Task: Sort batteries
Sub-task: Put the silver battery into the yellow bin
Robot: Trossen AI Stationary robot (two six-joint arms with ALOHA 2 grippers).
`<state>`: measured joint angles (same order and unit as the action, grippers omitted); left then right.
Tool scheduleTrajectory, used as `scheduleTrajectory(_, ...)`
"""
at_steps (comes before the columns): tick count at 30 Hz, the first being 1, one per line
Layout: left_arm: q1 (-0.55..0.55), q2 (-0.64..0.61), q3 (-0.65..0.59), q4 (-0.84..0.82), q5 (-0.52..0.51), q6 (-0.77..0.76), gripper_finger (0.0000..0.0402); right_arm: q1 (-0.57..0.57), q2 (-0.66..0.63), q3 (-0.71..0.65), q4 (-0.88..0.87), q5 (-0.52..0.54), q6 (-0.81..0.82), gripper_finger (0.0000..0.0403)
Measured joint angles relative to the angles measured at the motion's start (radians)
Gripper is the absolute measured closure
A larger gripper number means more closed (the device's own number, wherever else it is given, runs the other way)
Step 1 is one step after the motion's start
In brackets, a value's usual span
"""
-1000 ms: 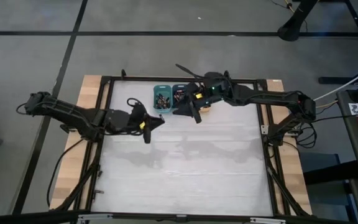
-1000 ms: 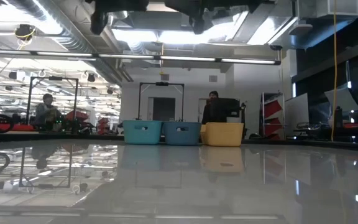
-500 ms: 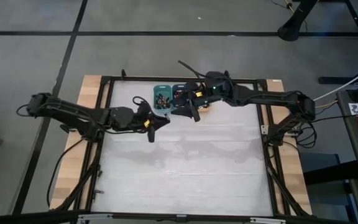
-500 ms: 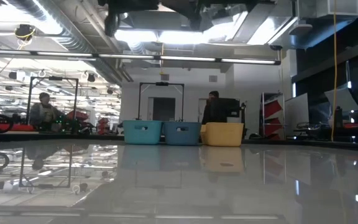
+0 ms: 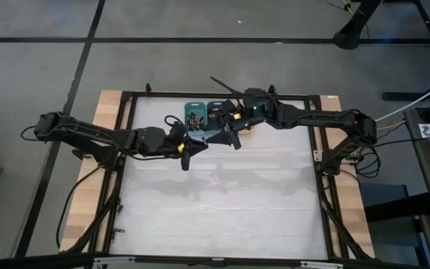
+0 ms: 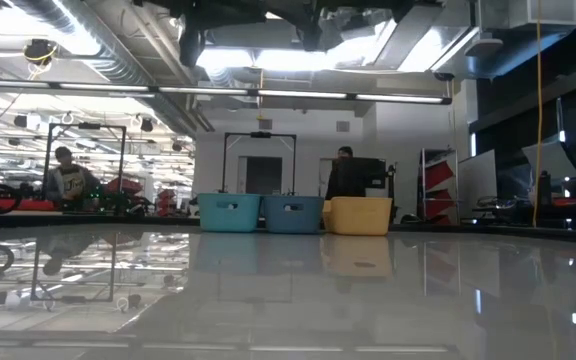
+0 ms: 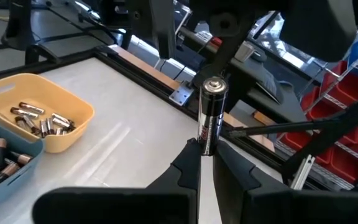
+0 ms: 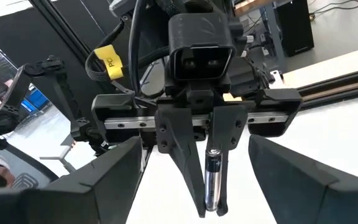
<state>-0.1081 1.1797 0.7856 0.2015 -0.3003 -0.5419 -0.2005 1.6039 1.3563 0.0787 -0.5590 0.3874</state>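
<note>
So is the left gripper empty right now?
No, the left gripper is shut on a battery, which stands upright between its fingers.

Through my right wrist camera I am seeing the left gripper (image 8: 211,202) facing me, pinching a battery (image 8: 212,179) between its closed fingers.

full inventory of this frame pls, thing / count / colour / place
Held battery: one, black with silvery cap, upright in the left end effector.
Teal bin: one, far edge of table, batteries inside.
Blue bin: one, beside the teal bin, batteries inside.
Yellow bin: one, next to the blue bin, silvery-ended batteries inside.
Table: one, pale top, black frame.
People: two, in the room behind.
Left end effector: shut on the battery.
Right end effector: open, facing the left one.
</note>
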Motion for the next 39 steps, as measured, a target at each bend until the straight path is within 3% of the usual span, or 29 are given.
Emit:
scheduleTrajectory(23,0.000,0.000,0.000,-0.023,0.002,0.026,0.0383,0.037,0.079,-0.001,0.078,0.025,0.032,0.0108)
scheduleTrajectory(28,0.000,0.000,0.000,-0.037,0.002,0.026,0.0382,0.037,0.079,-0.001,0.078,0.025,0.035,0.0142)
scheduleTrajectory(39,0.000,-0.001,0.000,-0.036,0.002,0.046,0.0382,0.037,0.079,-0.001,0.077,0.024,0.035,0.0256)
